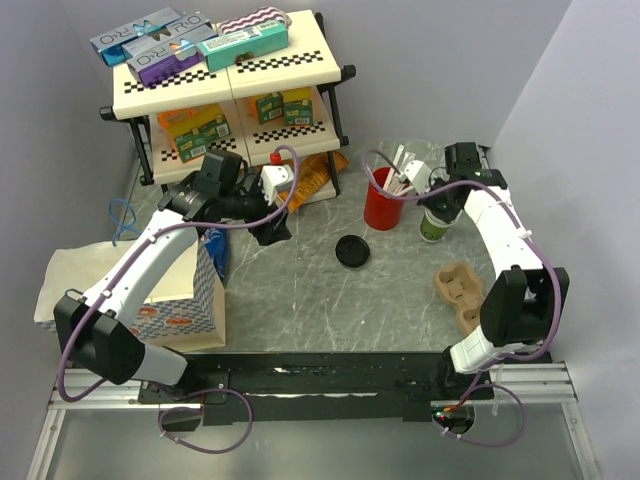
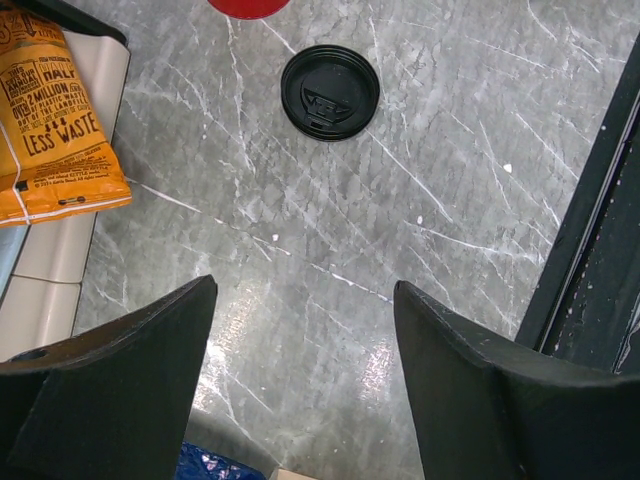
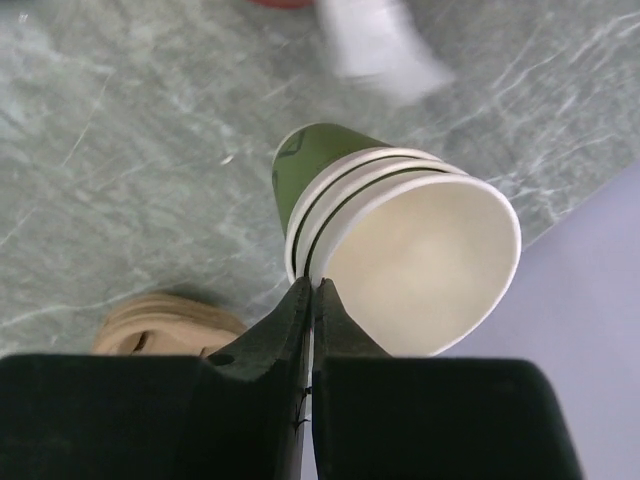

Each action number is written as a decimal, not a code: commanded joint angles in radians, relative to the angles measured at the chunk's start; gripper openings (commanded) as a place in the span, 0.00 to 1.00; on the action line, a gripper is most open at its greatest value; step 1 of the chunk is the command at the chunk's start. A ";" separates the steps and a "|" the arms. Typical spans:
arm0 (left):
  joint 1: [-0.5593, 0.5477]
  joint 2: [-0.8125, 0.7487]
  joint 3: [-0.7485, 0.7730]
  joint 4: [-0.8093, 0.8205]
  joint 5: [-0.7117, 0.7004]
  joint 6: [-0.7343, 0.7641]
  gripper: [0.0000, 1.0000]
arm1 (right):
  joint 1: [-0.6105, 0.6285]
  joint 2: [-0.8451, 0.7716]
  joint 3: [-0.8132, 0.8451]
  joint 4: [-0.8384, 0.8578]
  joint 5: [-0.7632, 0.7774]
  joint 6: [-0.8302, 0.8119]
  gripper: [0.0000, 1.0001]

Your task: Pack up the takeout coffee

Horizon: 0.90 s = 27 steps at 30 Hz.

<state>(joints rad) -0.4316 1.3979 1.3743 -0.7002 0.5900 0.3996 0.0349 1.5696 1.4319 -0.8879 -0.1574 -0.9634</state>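
Observation:
A stack of nested green paper cups point(image 3: 400, 235), cream-white inside, is tilted in the right wrist view, showing three rims. My right gripper point(image 3: 313, 288) is shut on the stack's near rim, one finger outside and one inside. In the top view the green cup point(image 1: 433, 226) is right of the red cup, with my right gripper point(image 1: 441, 205) on it. The round black lid point(image 1: 352, 250) lies flat mid-table and also shows in the left wrist view point(image 2: 330, 92). My left gripper point(image 2: 305, 300) is open and empty, above bare table left of the lid point(image 1: 270, 232).
A red cup of white sticks point(image 1: 383, 205) stands left of the green cup. A brown cardboard cup carrier point(image 1: 462, 290) lies front right point(image 3: 165, 325). An orange snack bag point(image 2: 55, 120), a shelf of boxes point(image 1: 225, 75) and a patterned box point(image 1: 185, 300) are on the left.

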 commanded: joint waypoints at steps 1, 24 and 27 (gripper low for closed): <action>-0.004 -0.008 0.000 0.028 0.030 0.008 0.78 | 0.019 -0.057 -0.007 0.032 0.067 -0.026 0.00; -0.004 0.003 -0.023 0.054 0.053 -0.008 0.77 | -0.072 0.144 0.372 -0.212 0.051 0.141 0.00; -0.004 0.000 -0.030 0.062 0.053 -0.013 0.77 | -0.090 0.127 0.376 -0.260 -0.032 0.112 0.00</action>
<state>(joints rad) -0.4316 1.4048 1.3605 -0.6765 0.6067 0.3973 -0.0334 1.6974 1.7496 -1.0622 -0.0963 -0.8520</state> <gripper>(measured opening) 0.774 0.061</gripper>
